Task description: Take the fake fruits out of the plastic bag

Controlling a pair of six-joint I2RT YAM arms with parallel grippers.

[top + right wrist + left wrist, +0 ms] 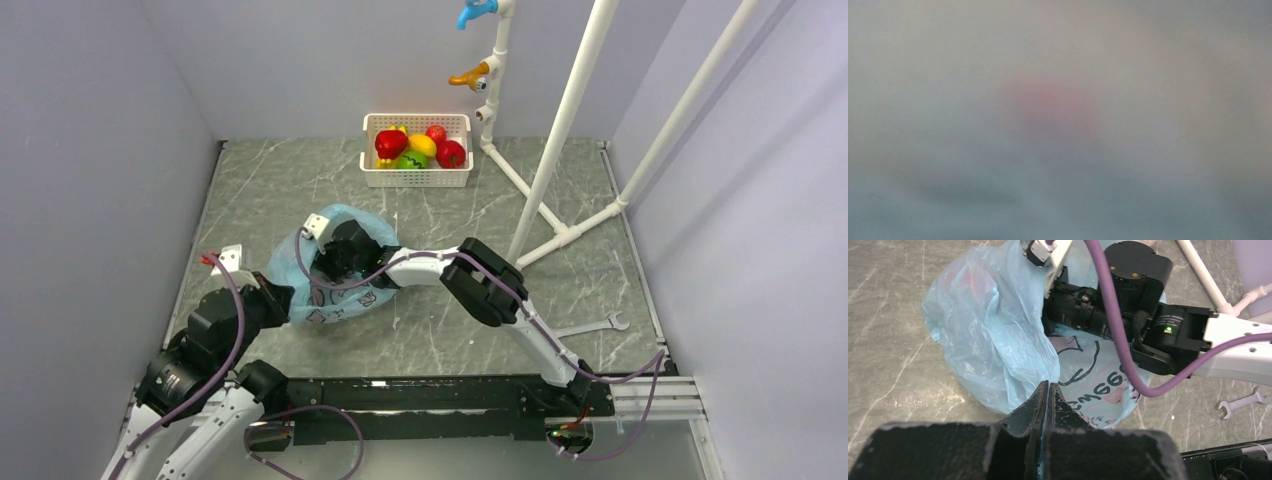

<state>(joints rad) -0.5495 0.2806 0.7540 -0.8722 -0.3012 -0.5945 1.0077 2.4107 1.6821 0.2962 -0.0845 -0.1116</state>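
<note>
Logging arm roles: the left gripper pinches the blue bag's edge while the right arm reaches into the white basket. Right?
Not the white basket, which stands apart by the far wall: the right arm reaches into the plastic bag, as the top external view shows. The left gripper does pinch the bag's edge.

My arms (505, 290): white links, black joint housings, purple cables (1113, 325) outside. My left pincer (1047, 392): black, rough-textured. Right wrist (1188, 322): one green light (1168, 329).
</note>
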